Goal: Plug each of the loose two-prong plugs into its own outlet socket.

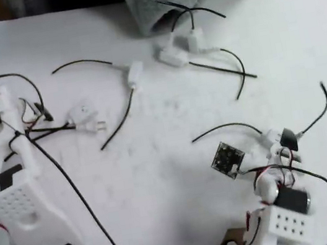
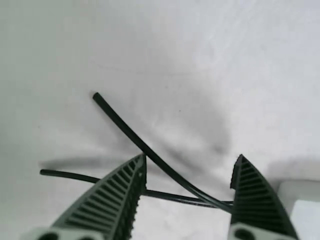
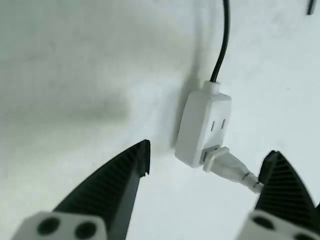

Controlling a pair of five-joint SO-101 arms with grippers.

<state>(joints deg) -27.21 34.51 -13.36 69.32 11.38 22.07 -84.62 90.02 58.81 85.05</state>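
finds the left tool (image 2: pixel 190 158) wide open and empty above the white surface (image 2: pixel 200 50), two black cables (image 2: pixel 125 131) crossing between its fingers (image 2: pixel 115 200). finds the right tool (image 3: pixel 209 150) equally spread, gripping nothing — hanging over a white outlet socket (image 3: pixel 197 125) with one plug (image 3: pixel 225 167) already seated in it. leaves a loose two-prong plug (image 1: pixel 89 118) lying near the left arm (image 1: pixel 11 186), prongs bare.

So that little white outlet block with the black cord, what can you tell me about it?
The outlet block is a small white box, plastic by its look, with rounded edges, lying on the white table. A black cord leaves one end. Its face shows two pairs of slots: one pair is empty, a white two-prong plug sits in the other. Nothing else appears to touch it.
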